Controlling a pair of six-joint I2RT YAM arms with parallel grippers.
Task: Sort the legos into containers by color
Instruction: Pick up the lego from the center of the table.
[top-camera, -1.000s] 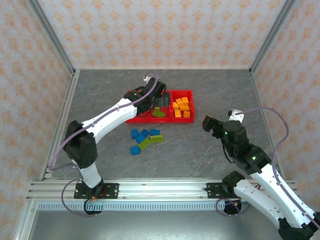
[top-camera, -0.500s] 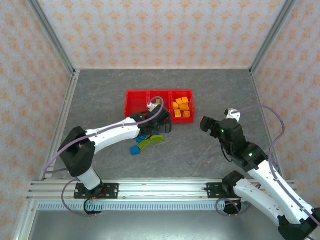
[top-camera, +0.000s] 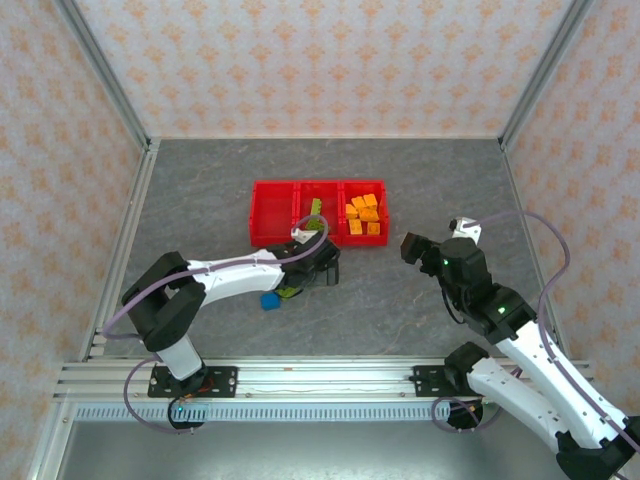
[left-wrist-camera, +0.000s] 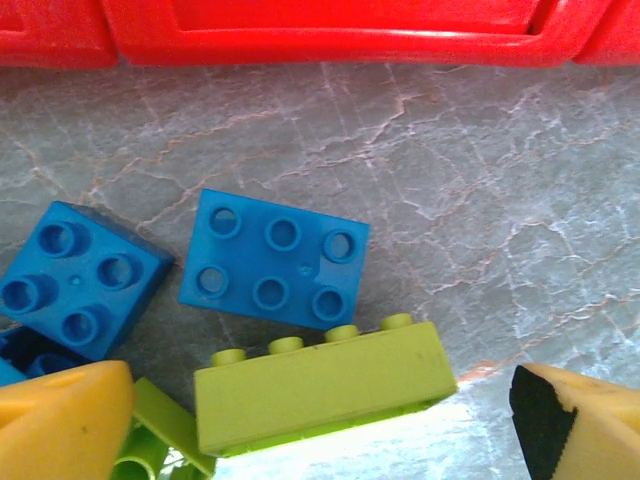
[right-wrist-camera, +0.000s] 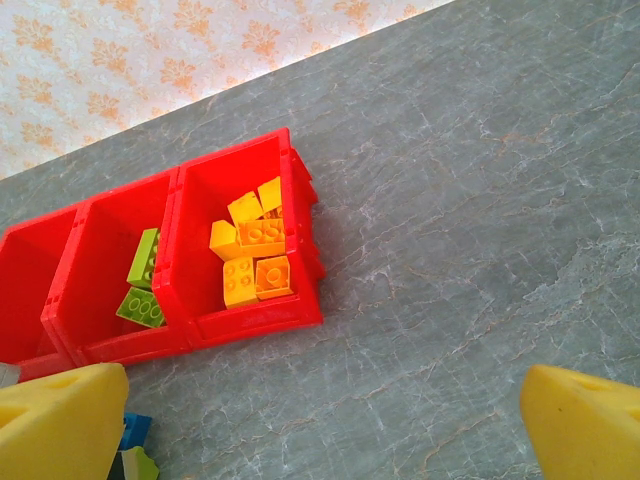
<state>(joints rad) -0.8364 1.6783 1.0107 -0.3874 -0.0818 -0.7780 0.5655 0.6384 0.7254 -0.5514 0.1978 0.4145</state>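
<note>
The left pincer hangs low over the table. Its two fingers are spread wide and it is pinching nothing. Right between the fingers lies a lime green brick, not gripped yet. Just past it, two blue bricks lie flat on the table. A bit of another green piece peeks out by one finger. Farther ahead of the pincer runs the wall of the red bins.

The right pincer is spread wide too and holds nothing. The bins sit well away in front of it. The bin nearest to it holds a heap of orange-yellow bricks. The next bin holds two green bricks.

The job looks about half done. Orange seems sorted and green has begun. The blue ones and some greens on the table must go in.
</note>
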